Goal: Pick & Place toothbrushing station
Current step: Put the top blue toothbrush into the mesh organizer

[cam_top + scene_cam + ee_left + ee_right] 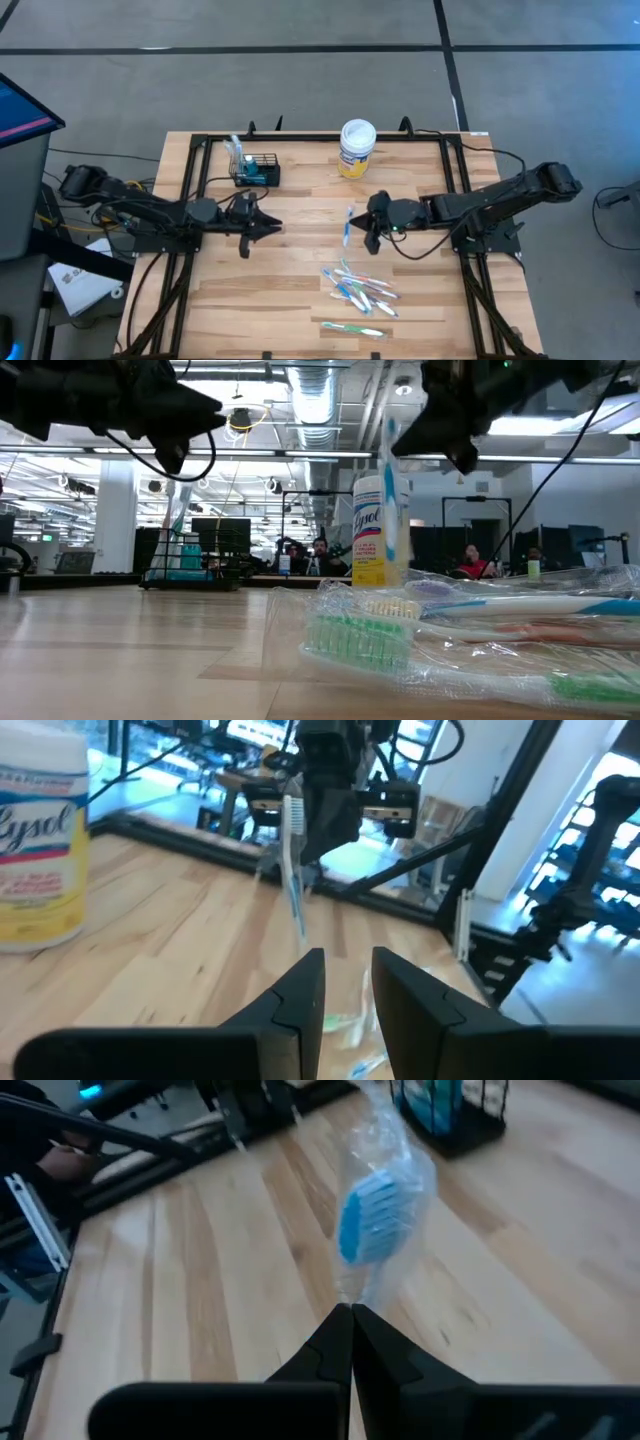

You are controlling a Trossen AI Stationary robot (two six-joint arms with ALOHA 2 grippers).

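Your right gripper [371, 238]: clamped on wrapped toothbrush [348, 226], mid-table, brush long axis running front-to-back. Wire-mesh basket [256, 171] lies far-left of it, nearer your left gripper [262, 228], jaws partly open, empty.

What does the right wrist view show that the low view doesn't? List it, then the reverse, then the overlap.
Only the right wrist view: the bristles of the wrapped blue toothbrush, plain to see.

Only the low view: the yellow-labelled tub, the pile of wrapped toothbrushes up close, and people in the room behind.

Both: the held toothbrush, the black wire basket and the wooden table.
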